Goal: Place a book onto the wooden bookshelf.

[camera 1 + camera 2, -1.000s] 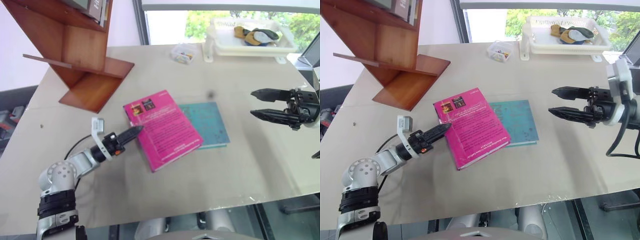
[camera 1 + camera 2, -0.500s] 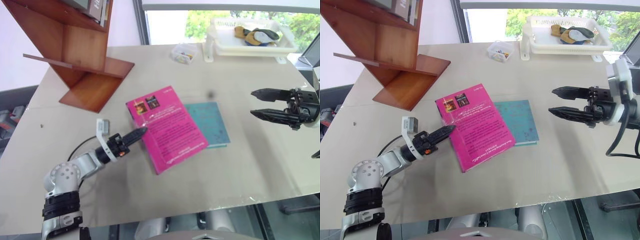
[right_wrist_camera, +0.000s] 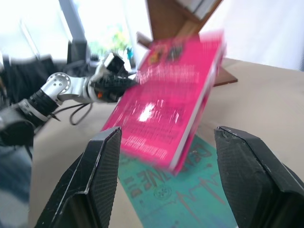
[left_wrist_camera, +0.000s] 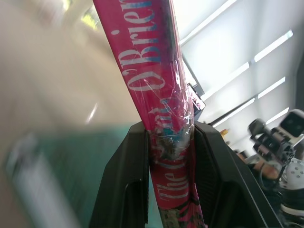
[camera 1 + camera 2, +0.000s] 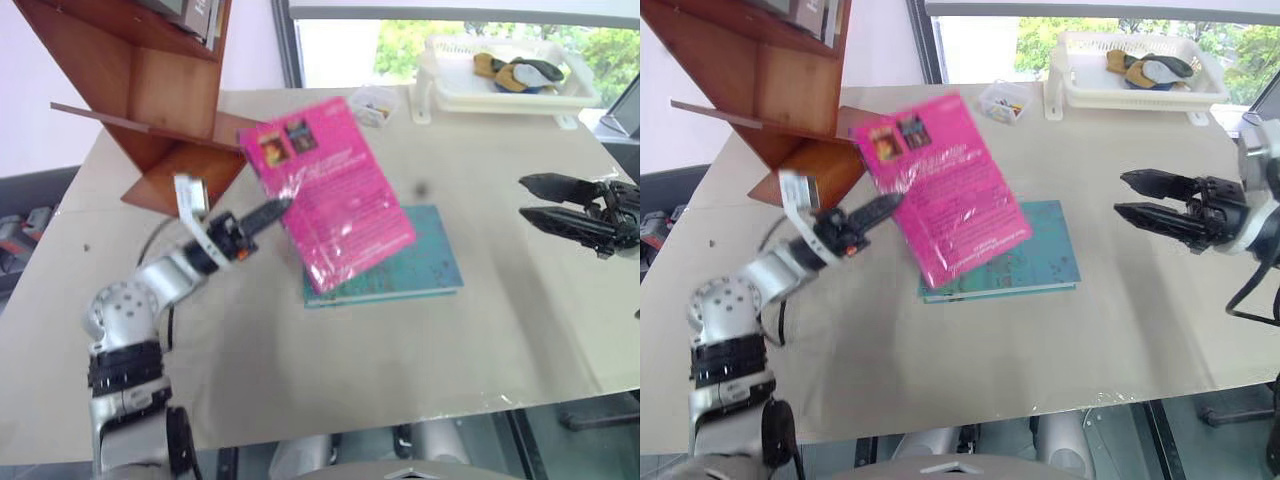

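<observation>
My left gripper (image 5: 283, 208) is clamped on one edge of the book (image 5: 330, 190), which hangs tilted above the teal book (image 5: 425, 270). The glossy wrap looks slippery and the paperback may sag, so I would grip deeper. The right gripper (image 5: 540, 202) waits open; the wooden bookshelf (image 5: 165, 100) stands beyond.

Pink book (image 5: 332, 190) tilted in the air beside wooden bookshelf (image 5: 150, 90).

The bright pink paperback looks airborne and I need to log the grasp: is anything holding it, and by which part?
The left gripper pinches the bright pink paperback at its spine edge; the open right gripper holds nothing.
</observation>
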`<state>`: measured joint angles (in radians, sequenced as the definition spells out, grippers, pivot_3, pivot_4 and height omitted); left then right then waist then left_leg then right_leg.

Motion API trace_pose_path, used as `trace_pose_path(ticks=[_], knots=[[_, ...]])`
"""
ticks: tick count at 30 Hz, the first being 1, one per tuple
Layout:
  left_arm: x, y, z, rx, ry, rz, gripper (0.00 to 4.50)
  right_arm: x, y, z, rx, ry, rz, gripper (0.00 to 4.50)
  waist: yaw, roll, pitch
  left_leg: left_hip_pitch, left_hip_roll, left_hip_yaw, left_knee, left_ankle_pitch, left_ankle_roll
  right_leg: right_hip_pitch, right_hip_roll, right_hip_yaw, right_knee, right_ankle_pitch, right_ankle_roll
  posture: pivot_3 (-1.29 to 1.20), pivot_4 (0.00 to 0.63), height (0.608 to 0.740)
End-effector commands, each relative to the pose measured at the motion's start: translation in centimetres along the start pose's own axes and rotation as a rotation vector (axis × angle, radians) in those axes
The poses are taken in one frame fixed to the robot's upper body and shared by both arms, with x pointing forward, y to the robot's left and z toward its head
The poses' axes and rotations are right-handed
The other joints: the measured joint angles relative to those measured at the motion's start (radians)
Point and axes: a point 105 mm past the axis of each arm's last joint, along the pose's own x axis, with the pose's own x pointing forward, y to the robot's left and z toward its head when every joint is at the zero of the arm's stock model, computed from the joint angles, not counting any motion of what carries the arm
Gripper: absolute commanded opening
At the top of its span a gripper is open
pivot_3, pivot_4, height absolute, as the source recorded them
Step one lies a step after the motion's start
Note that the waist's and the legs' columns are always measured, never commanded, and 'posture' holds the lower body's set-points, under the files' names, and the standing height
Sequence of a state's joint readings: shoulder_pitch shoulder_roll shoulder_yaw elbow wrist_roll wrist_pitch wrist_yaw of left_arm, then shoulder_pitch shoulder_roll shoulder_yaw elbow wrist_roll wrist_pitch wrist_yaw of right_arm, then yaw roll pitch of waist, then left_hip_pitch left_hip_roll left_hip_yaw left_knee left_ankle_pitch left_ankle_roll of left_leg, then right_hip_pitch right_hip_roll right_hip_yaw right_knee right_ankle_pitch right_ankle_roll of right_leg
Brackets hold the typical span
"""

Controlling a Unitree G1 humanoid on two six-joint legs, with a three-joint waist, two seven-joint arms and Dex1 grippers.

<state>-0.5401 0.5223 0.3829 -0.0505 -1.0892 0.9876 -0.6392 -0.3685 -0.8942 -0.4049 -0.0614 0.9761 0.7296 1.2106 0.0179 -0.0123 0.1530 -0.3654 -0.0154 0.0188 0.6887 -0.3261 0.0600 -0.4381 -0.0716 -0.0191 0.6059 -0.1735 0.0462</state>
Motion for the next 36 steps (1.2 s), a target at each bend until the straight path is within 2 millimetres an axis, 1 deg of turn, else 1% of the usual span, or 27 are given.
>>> trace_pose_path(ticks=[1, 5, 7, 9, 13, 15, 17, 18, 21, 24, 26, 31, 34, 36], knots=[[1.2, -2.6, 1.9, 0.229, 0.03, -0.072, 0.81, -1.0, 0.2, 1.7, 0.028, -0.102, -0.008, 3.15, -0.006, 0.001, -0.001, 0.001, 0.0, 0.001, -0.001, 0.0, 0.0, 0.0, 0.0, 0.001, 0.0, 0.0, 0.0, 0.0, 0.15, 0.74], [2.6, -4.4, 3.5, 0.457, 0.076, -0.103, 0.81, -1.7, 0.5, 3.1, 0.092, -0.215, 0.028, 3.15, -0.01, 0.001, 0.0, 0.002, 0.0, 0.003, -0.003, 0.0, 0.0, 0.0, 0.002, 0.002, -0.001, 0.0, 0.0, 0.0, 0.15, 0.74], [3.0, -4.8, 4.2, 0.554, 0.093, -0.105, 0.81, -2.0, 0.8, 3.6, 0.108, -0.253, 0.056, 3.15, -0.008, 0.001, 0.0, 0.002, 0.001, 0.002, -0.003, 0.0, 0.0, 0.0, 0.003, 0.002, -0.001, 0.0, 0.0, 0.0, 0.15, 0.74], [3.1, -4.8, 4.4, 0.624, 0.116, -0.103, 0.81, -2.1, 1.0, 3.7, 0.115, -0.265, 0.071, 3.15, -0.006, 0.001, 0.0, 0.002, 0.0, 0.002, -0.002, 0.0, 0.0, 0.0, 0.003, 0.002, 0.0, 0.0, 0.0, 0.0, 0.15, 0.74], [3.3, -5.1, 5.7, 0.921, 0.17, -0.091, 0.81, -2.2, 1.4, 3.4, 0.122, -0.25, 0.109, 3.15, -0.005, 0.001, 0.0, 0.002, 0.0, 0.003, -0.002, 0.0, 0.0, 0.0, 0.003, 0.002, -0.001, 0.0, 0.0, 0.0, 0.15, 0.74], [3.5, -6.1, 6.8, 1.032, 0.114, -0.123, 0.81, -2.2, 1.2, 3.5, 0.116, -0.247, 0.111, 3.15, -0.004, 0.001, 0.0, 0.002, 0.0, 0.003, -0.002, 0.0, 0.0, 0.0, 0.003, 0.002, -0.001, 0.0, 0.0, 0.0, 0.15, 0.74], [3.6, -8.2, 8.5, 1.174, -0.036, -0.195, 0.81, -2.3, 1.0, 3.6, 0.111, -0.244, 0.111, 3.15, -0.001, 0.001, 0.0, 0.001, 0.0, 0.002, -0.002, 0.0, 0.0, 0.0, 0.003, 0.001, -0.001, 0.0, 0.0, 0.0, 0.15, 0.74], [3.6, -8.9, 8.8, 1.196, -0.062, -0.23, 0.81, -2.3, 1.0, 3.6, 0.111, -0.241, 0.113, 3.15, -0.001, 0.001, 0.0, 0.0, 0.0, 0.001, -0.001, 0.0, 0.0, 0.0, 0.003, 0.001, -0.002, 0.0, 0.0, 0.0, 0.15, 0.74], [3.7, -8.9, 9.3, 1.318, -0.03, -0.204, 0.81, -2.4, 0.9, 3.7, 0.113, -0.236, 0.125, 3.15, -0.003, 0.001, 0.0, 0.0, 0.0, 0.002, -0.001, 0.0, 0.0, 0.0, 0.002, 0.001, -0.002, 0.0, 0.001, 0.0, 0.15, 0.74], [3.5, -9.2, 10.0, 1.409, -0.039, -0.204, 0.81, -2.4, 1.2, 3.8, 0.126, -0.229, 0.161, 3.15, -0.005, 0.001, 0.0, 0.001, 0.0, 0.002, -0.001, 0.0, 0.0, 0.0, 0.003, 0.001, -0.001, 0.0, 0.001, 0.0, 0.15, 0.74], [3.1, -8.7, 10.3, 1.453, -0.013, -0.181, 0.81, -2.5, 1.6, 3.9, 0.15, -0.227, 0.196, 3.15, -0.006, 0.001, 0.0, 0.001, 0.001, 0.002, -0.001, 0.0, 0.0, 0.0, 0.003, 0.001, -0.001, 0.0, 0.001, 0.0, 0.15, 0.74], [1.6, -6.6, 10.5, 1.658, 0.162, -0.098, 0.81, -2.4, 2.2, 4.1, 0.171, -0.224, 0.244, 3.15, -0.005, 0.001, 0.001, 0.001, 0.001, 0.002, -0.001, 0.0, 0.001, 0.0, 0.004, 0.001, 0.0, 0.0, 0.001, 0.0, 0.15, 0.74], [0.5, -6.2, 11.9, 1.823, 0.217, -0.047, 0.81, -2.4, 2.0, 4.3, 0.176, -0.227, 0.242, 3.15, -0.005, 0.001, 0.001, 0.001, 0.001, 0.002, -0.001, 0.0, 0.001, 0.0, 0.003, 0.001, 0.0, 0.0, 0.001, 0.0, 0.15, 0.74], [-0.1, -6.3, 12.4, 1.928, 0.289, -0.055, 0.81, -2.4, 1.8, 4.2, 0.182, -0.22, 0.234, 3.15, -0.005, 0.001, 0.001, 0.001, 0.001, 0.002, -0.001, 0.0, 0.001, 0.0, 0.004, 0.001, 0.0, 0.0, 0.001, 0.0, 0.15, 0.74]])
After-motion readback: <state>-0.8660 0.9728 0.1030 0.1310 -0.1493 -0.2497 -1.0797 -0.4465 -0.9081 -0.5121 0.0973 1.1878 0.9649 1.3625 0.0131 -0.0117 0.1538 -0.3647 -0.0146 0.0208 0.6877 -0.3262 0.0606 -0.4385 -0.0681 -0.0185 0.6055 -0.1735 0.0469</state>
